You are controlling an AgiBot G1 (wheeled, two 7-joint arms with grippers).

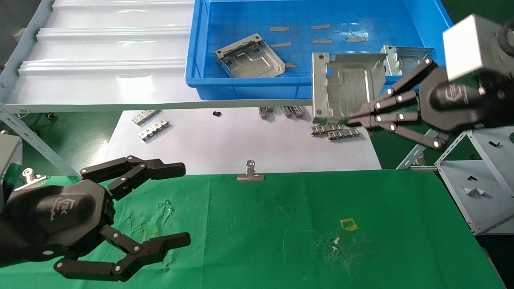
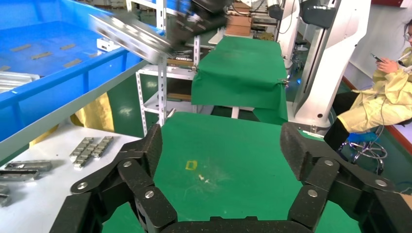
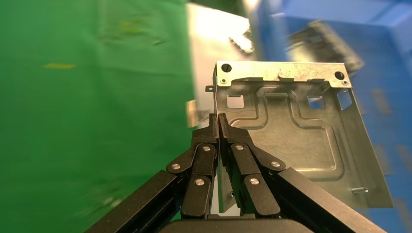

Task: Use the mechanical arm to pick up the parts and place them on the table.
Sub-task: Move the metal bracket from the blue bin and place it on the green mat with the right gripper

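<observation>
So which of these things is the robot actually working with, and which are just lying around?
Part of the job:
- right end effector, shut on a plate
- plates in the blue bin
- green table

Lying about:
- blue bin
- small strips
- clip
- left end effector, open above the table

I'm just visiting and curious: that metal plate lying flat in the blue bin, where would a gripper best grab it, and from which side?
Probably by the upturned flange along the edge of the plate, coming down from above. It lies flat on the floor of the bin, so fingers cannot get under it, but the raised rim gives two faces to pinch. The right gripper holds its own plate by an edge in the same way.
</observation>
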